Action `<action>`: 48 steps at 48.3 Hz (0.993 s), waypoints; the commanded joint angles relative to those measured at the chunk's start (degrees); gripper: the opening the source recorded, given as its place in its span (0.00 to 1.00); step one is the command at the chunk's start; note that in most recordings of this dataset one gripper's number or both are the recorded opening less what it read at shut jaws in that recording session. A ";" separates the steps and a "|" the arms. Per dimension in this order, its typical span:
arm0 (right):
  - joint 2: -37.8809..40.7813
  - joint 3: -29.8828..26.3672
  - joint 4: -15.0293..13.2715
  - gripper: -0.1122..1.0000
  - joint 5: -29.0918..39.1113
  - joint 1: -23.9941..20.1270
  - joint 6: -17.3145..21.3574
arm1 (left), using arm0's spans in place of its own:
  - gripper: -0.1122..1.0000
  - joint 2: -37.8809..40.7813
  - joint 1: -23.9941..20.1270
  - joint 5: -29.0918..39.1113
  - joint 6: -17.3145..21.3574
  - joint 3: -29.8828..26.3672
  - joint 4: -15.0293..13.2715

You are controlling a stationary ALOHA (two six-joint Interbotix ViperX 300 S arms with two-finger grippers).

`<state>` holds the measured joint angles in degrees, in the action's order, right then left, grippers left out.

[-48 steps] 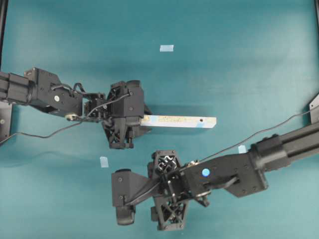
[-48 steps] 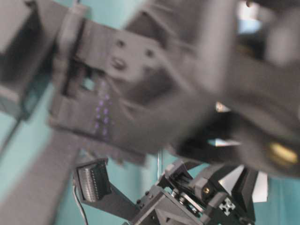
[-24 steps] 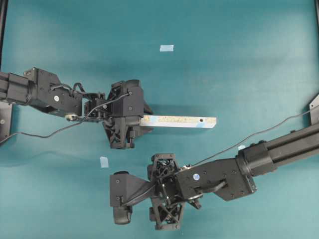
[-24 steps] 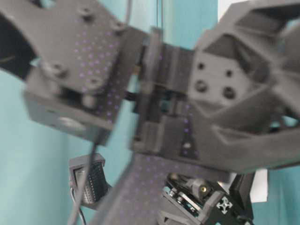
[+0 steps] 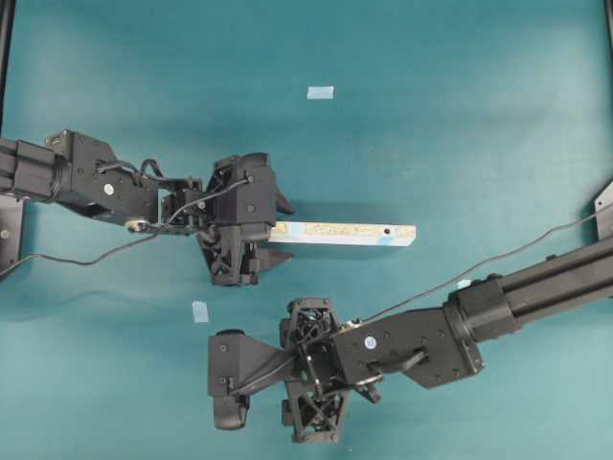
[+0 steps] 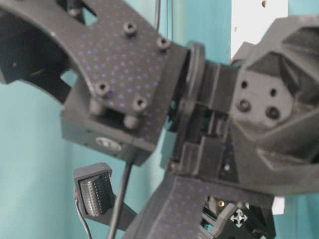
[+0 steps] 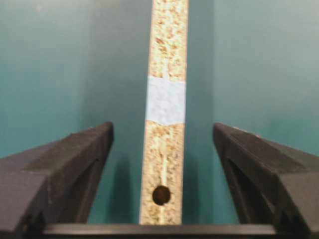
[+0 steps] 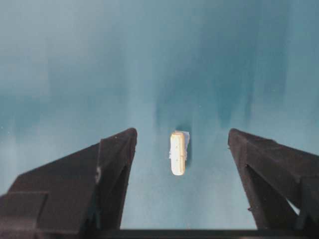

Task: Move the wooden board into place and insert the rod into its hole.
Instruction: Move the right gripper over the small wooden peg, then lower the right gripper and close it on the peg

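Near the middle of the overhead view, the wooden board [image 5: 343, 233] lies flat on the teal table [image 5: 460, 115], running left to right, with its left end between the spread fingers of the left hand [image 5: 274, 233]. That hand is open and grips nothing; both fingers stand clear of the board's sides. The board looks set down, though I cannot tell whether this is its final place. A pale tape square [image 5: 320, 93] sits well above it, another [image 5: 200, 310] below and to the left.

Low in the same view the right hand [image 5: 231, 385] hangs open over the table, holding nothing. The rod is hidden under it there, so the overhead camera says nothing of where the rod lies.

From the right wrist, the rod [image 8: 178, 153] shows plainly at frame centre, lying on the table between the wide-open fingers and touching neither. Picking it up appears to be the step in hand; the insertion is still to come.

From the left wrist, the board's speckled edge faces the camera, with a dark hole [image 7: 161, 194] near its close end, empty. The overhead view shows a second dark spot near the board's right end.

At table level, black arm parts fill the frame, and neither board nor rod can be made out.
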<state>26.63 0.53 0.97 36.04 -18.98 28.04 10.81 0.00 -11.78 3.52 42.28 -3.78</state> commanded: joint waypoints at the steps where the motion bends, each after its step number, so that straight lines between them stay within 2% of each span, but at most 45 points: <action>1: -1.14 -1.58 0.00 0.83 -0.53 -0.26 0.09 | 0.86 -1.76 -0.09 -0.26 -0.44 -0.70 0.09; 28: 0.09 -1.58 -0.09 0.82 -0.88 -0.35 0.09 | 0.86 -1.67 -0.09 -0.26 -0.44 -0.35 0.00; 32: 0.09 -1.58 -0.09 0.77 -1.14 -0.35 0.09 | 0.86 -1.67 -0.09 -0.26 -0.53 -0.35 0.00; 40: 0.09 -1.58 -0.09 0.53 -1.58 -0.44 0.09 | 0.86 -1.67 -0.09 -0.26 -0.53 -0.35 0.00; 48: 0.09 -1.58 -0.09 0.52 -1.41 -0.44 0.09 | 0.86 -1.67 -0.09 -0.18 -0.44 -0.35 0.00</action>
<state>27.95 0.44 0.97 34.98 -18.98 28.21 10.81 0.09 -11.87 3.52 42.28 -3.78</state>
